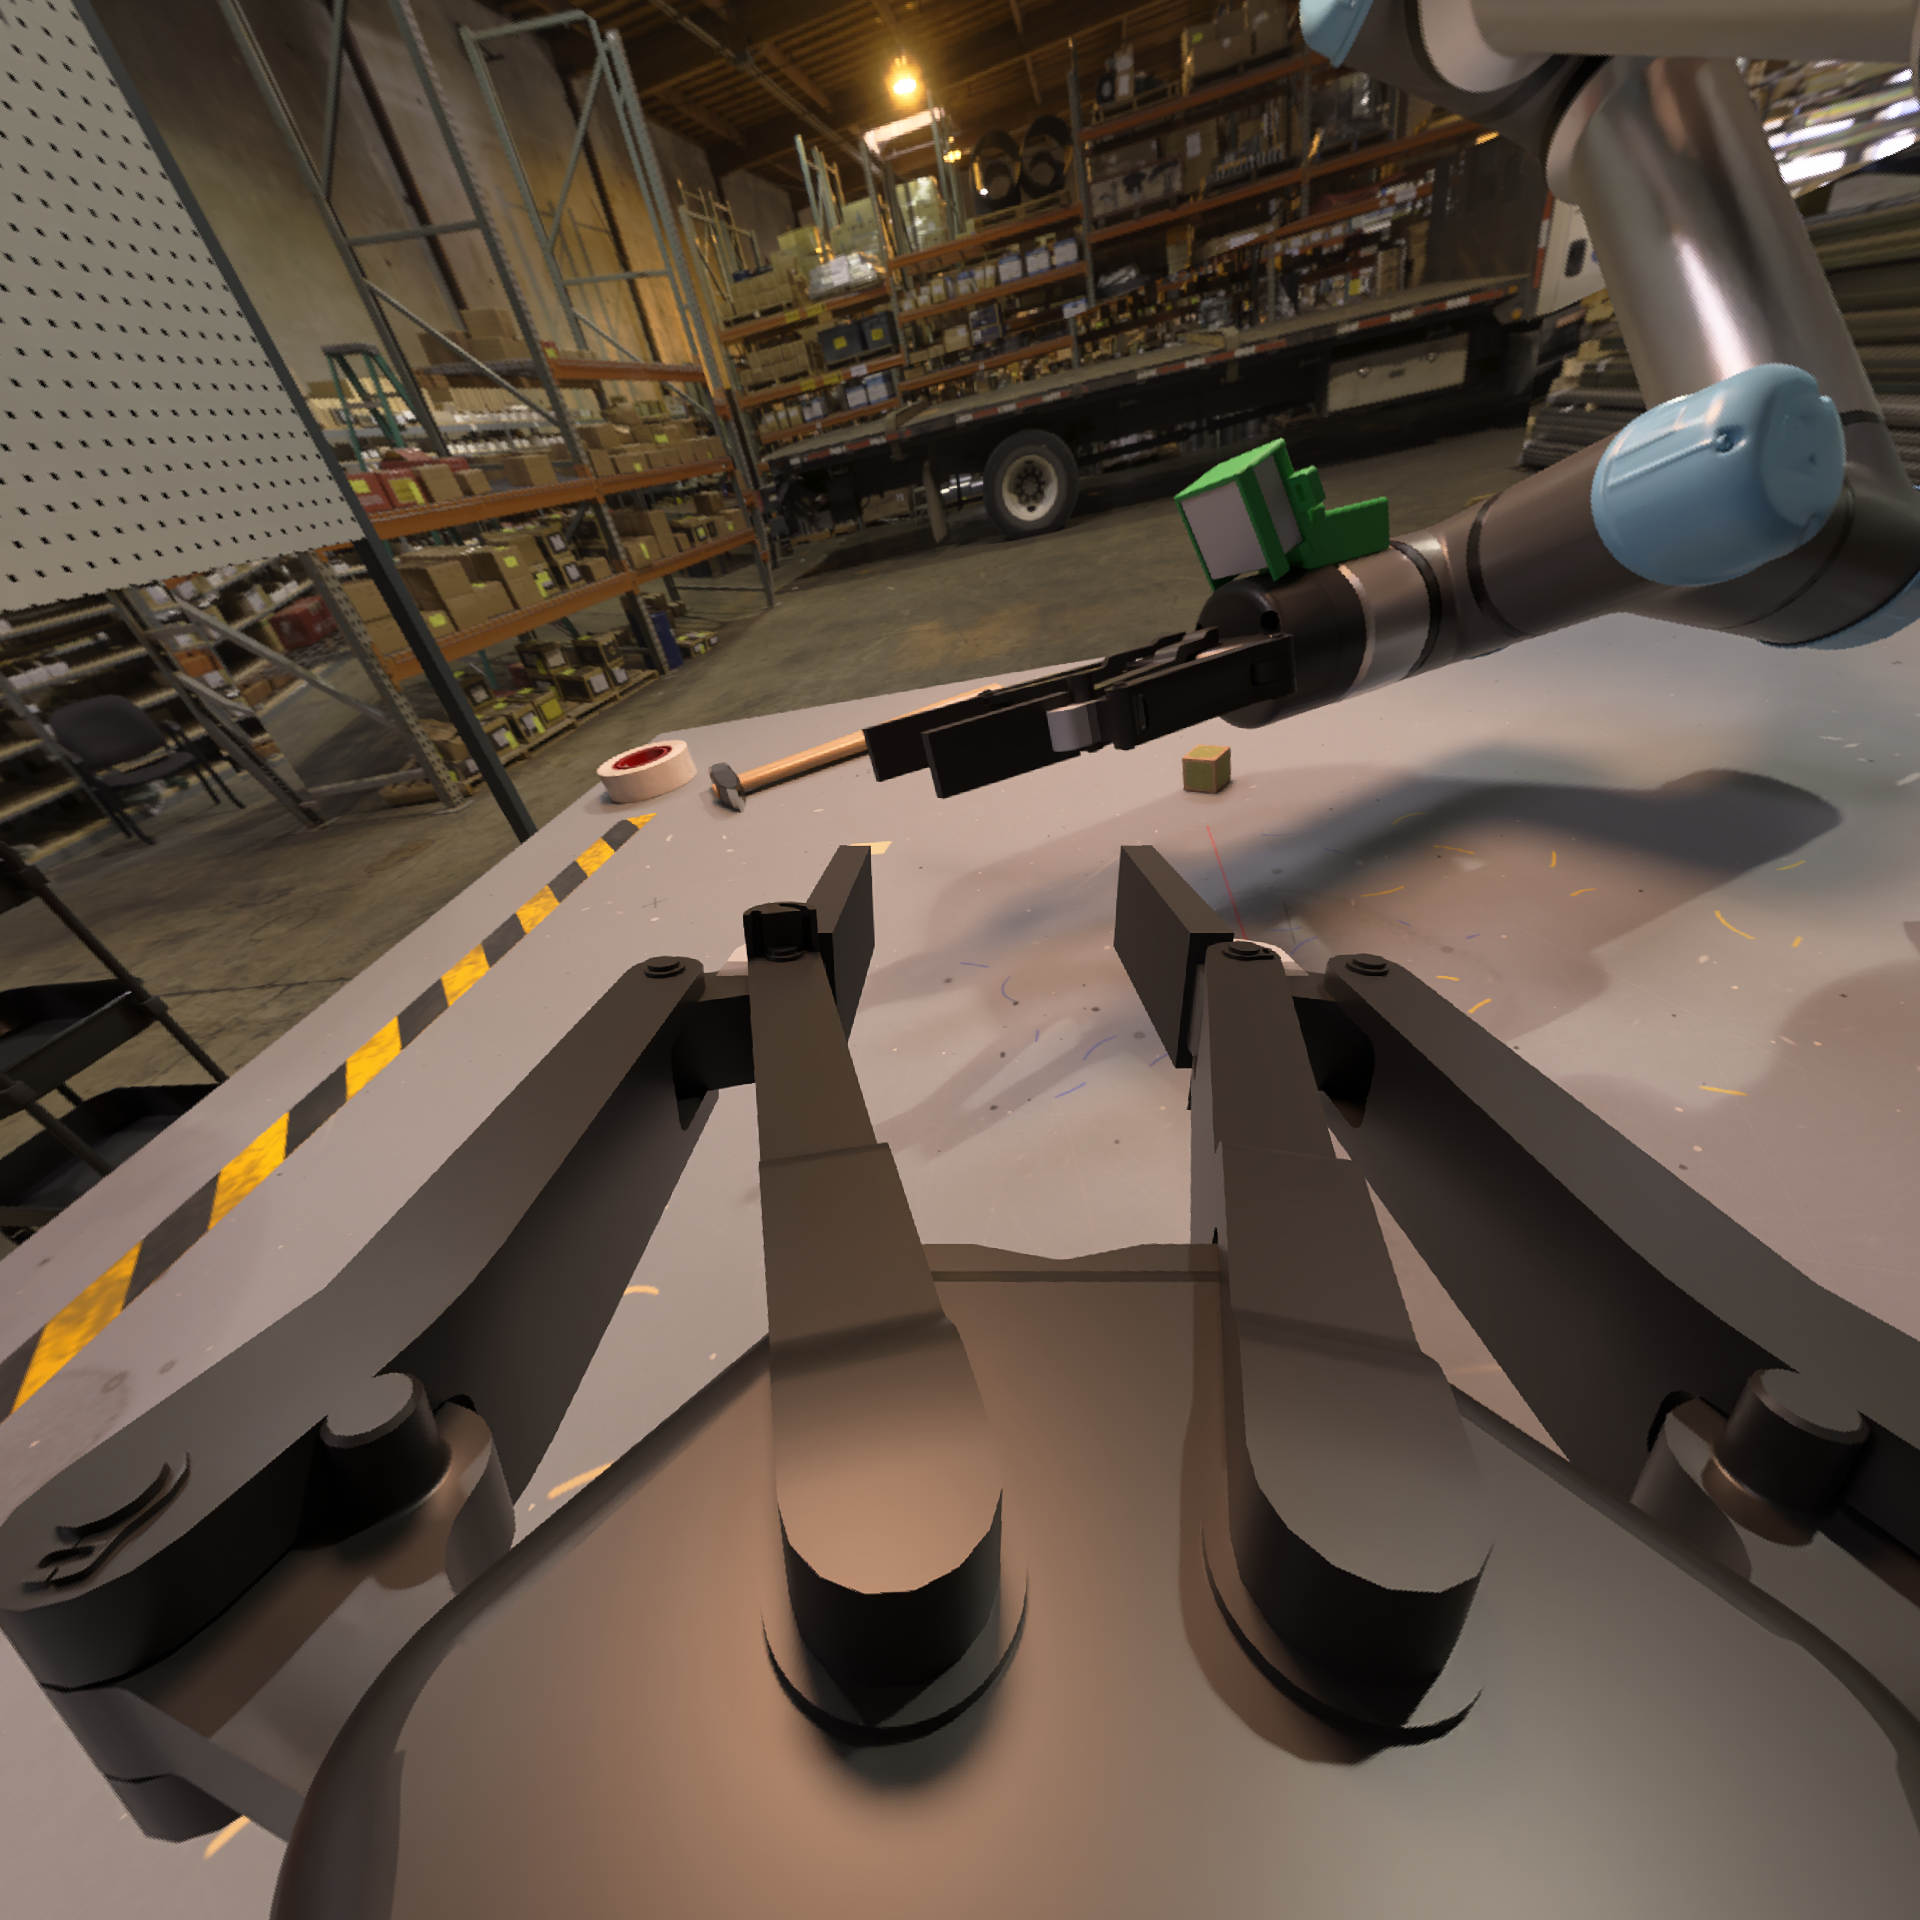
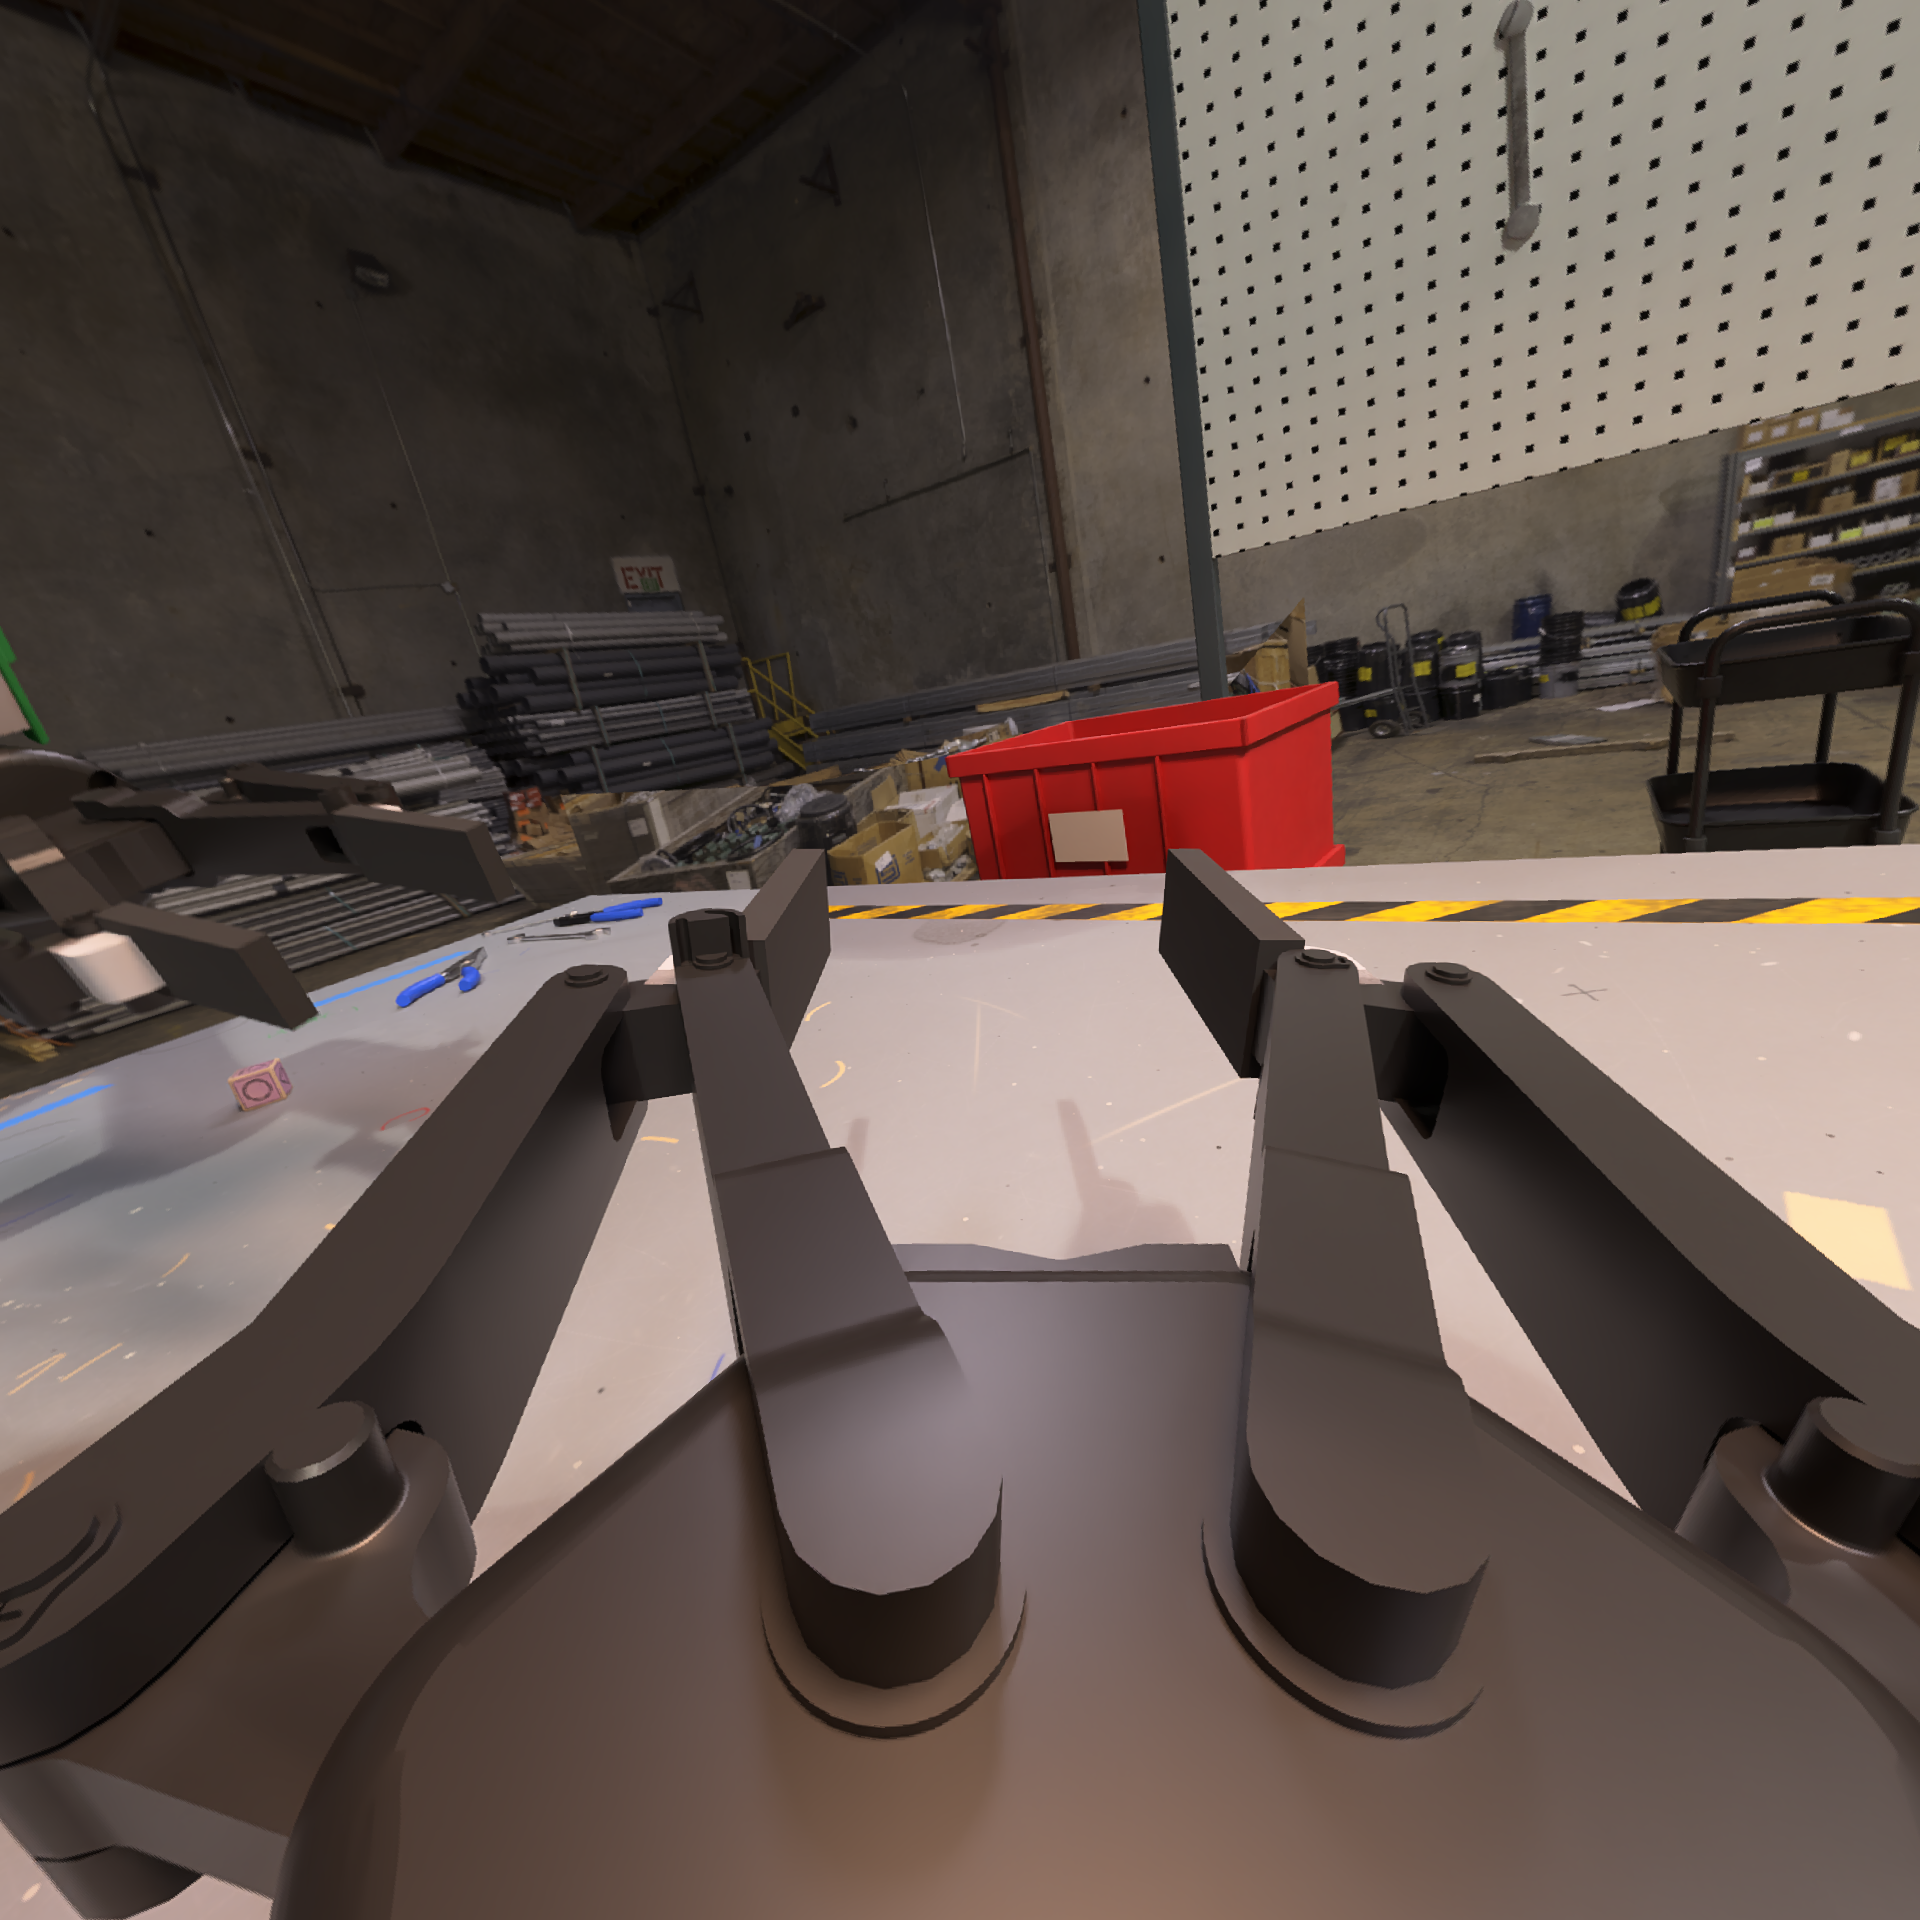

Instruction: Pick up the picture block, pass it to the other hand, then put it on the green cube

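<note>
Both two-finger grippers, left (image 1: 992,904) and right (image 2: 992,914), spread wide, empty. Small pink picture block (image 2: 259,1084) sits well off right gripper's side; risk: arms colliding during reach.

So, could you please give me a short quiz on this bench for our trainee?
1. True or false: the left hand is holding the picture block.
2. Which tool lies next to the tape roll at the far end of the table? A) hammer B) saw C) drill
3. Fill in: the big bin past the striped table edge is ___ in colour.

Key: 1. False: its fingers are spread and empty, and the block sits on the table. 2. A. 3. Red.
</note>
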Motion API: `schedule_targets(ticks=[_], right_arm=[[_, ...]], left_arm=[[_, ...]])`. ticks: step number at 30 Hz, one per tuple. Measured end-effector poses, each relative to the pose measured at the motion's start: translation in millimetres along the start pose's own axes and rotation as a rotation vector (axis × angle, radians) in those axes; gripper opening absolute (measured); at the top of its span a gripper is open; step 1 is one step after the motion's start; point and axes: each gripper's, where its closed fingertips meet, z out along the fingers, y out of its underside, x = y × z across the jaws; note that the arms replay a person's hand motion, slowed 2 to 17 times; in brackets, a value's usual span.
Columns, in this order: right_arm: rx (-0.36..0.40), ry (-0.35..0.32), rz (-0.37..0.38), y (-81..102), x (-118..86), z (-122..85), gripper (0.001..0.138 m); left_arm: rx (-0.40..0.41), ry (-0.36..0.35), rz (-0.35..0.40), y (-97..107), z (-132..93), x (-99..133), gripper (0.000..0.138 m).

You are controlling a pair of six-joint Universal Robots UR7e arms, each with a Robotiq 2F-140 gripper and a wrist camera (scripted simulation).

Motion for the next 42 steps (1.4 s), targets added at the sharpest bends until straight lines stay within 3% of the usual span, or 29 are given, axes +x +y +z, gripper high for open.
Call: schedule_targets(ticks=[12,24,33,42], right_arm=[[-0.018,0.002,-0.027,7.0,-2.9,-0.7,0.084],[-0.034,-0.025,-0.012,11.2,-8.0,2.8,0.084],[-0.049,-0.050,-0.003,13.6,-12.9,5.2,0.084],[-0.066,-0.069,-0.006,16.2,-17.6,6.5,0.083]], left_arm=[[0.022,-0.099,0.005,-19.4,-38.3,-17.0,0.062],[-0.020,-0.225,0.016,-32.9,-96.8,-42.3,0.062],[-0.129,-0.342,0.012,-32.5,-152.5,-67.4,0.062],[-0.321,-0.475,-0.036,-15.8,-216.4,-95.6,0.062]])
